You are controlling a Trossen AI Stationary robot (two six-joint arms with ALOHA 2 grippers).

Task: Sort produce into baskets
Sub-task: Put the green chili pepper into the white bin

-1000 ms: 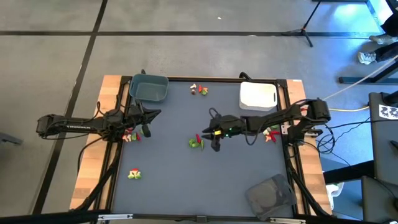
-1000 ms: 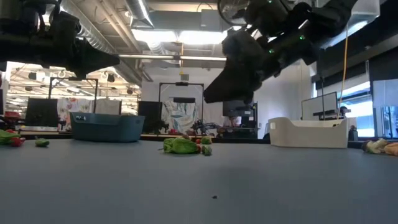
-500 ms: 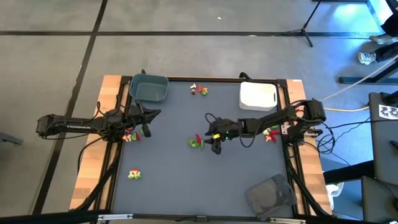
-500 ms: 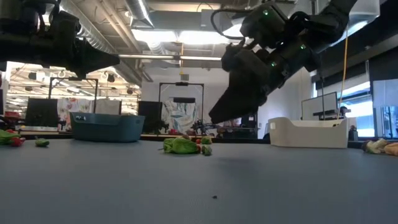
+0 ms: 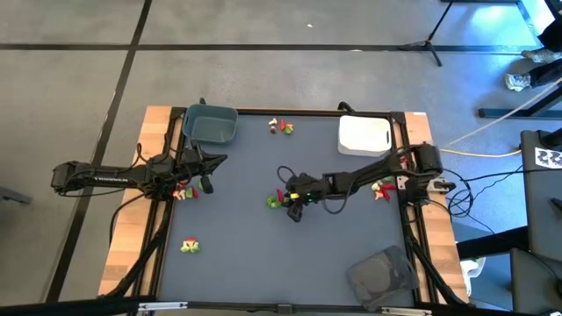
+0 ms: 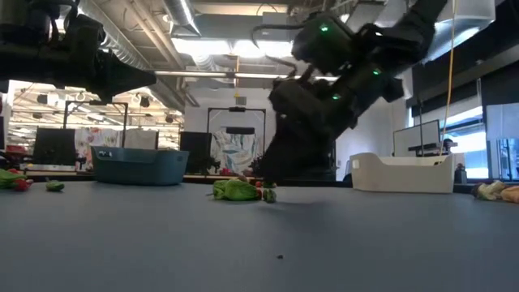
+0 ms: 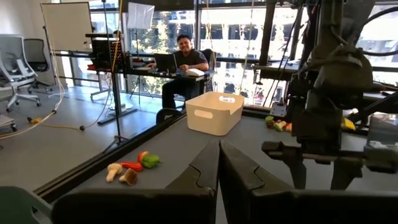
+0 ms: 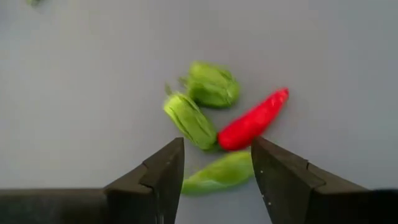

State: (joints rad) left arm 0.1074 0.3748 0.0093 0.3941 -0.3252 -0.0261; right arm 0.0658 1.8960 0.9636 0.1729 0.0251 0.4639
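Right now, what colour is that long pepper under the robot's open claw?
Bright red; the long pepper shows best in the right wrist view.

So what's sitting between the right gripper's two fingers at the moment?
In the right wrist view, the open right gripper frames a smooth green vegetable on the mat, with the red pepper touching it just beyond.

Nothing here to read out: no word, brand name or number shows clearly on anything on the table (image 5: 237, 254) or around it. The white tub (image 7: 214, 112) carries a small pale sticker on its near rim, but whatever is printed on it is too small to make out. Off past the table's right edge a white card with black square patterns (image 5: 550, 159) sits on a dark stand, and it's a printed marker, not lettering.
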